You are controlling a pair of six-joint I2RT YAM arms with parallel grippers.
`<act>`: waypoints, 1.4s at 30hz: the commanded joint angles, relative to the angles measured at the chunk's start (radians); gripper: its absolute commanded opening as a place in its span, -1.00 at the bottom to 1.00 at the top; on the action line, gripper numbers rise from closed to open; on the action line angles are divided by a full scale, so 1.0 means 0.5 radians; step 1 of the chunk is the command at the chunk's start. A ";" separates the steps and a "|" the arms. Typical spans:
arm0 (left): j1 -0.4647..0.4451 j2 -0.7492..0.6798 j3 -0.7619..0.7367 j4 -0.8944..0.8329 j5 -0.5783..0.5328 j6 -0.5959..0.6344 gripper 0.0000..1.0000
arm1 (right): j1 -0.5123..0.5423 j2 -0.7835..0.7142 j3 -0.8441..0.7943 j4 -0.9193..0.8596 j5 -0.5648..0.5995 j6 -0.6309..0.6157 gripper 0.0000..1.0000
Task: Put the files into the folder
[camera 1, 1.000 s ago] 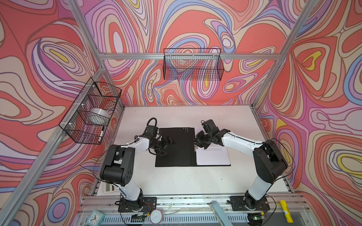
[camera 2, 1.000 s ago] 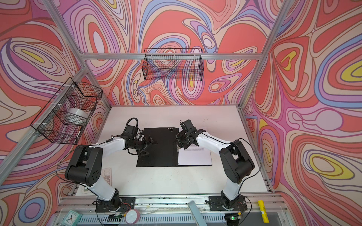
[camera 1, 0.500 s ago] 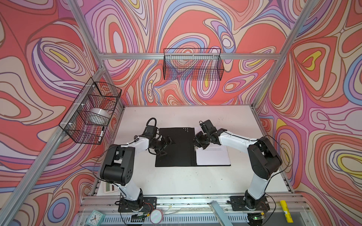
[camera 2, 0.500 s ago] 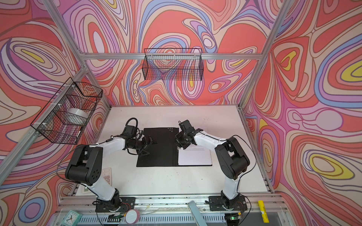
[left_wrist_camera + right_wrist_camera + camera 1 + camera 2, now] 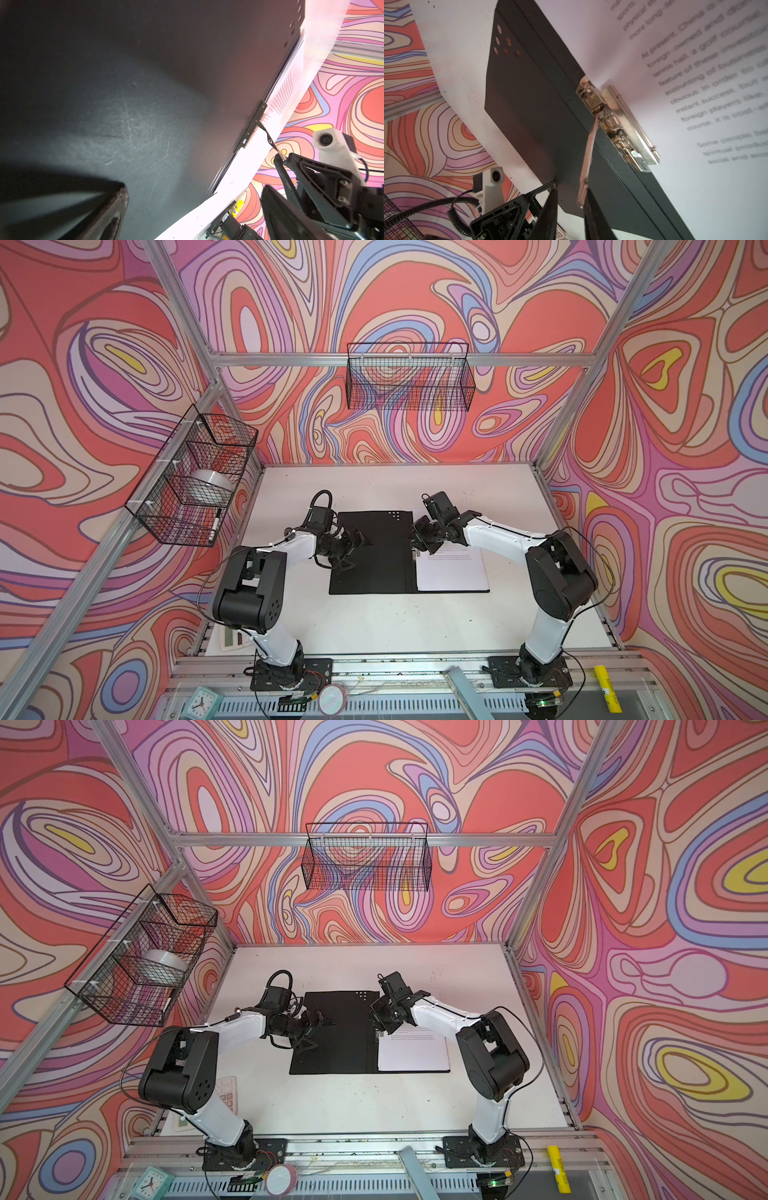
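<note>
Calculator (image 5: 230,641) of pale grey plastic lies nearest. Beyond, flat black-lined folder (image 5: 374,572) lies open, white printed files (image 5: 453,574) on its right half. Left gripper (image 5: 353,553) gapes wide over the left flap; right gripper (image 5: 570,190), narrowly parted, straddles the silver clip lever (image 5: 588,153). Only right wrist view reads "At present, China".

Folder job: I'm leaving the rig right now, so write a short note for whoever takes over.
Left gripper: open, over the left flap of the flat folder, lying open, black inside up.
Right gripper: slightly open around the raised metal clip lever, not pinching it.
Done: white printed paper sheets lie on the right half.
Left: probably press the lever down, close the folder.
</note>
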 commanded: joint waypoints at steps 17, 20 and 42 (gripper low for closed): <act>0.008 0.088 -0.086 -0.093 -0.106 0.019 1.00 | -0.020 -0.051 -0.022 -0.090 0.031 -0.015 -0.59; 0.011 0.092 -0.088 -0.092 -0.104 0.020 1.00 | -0.033 -0.067 -0.035 -0.081 0.031 -0.016 -0.61; 0.016 0.106 -0.092 -0.094 -0.109 0.016 1.00 | -0.040 -0.078 -0.038 -0.096 0.003 -0.034 -1.00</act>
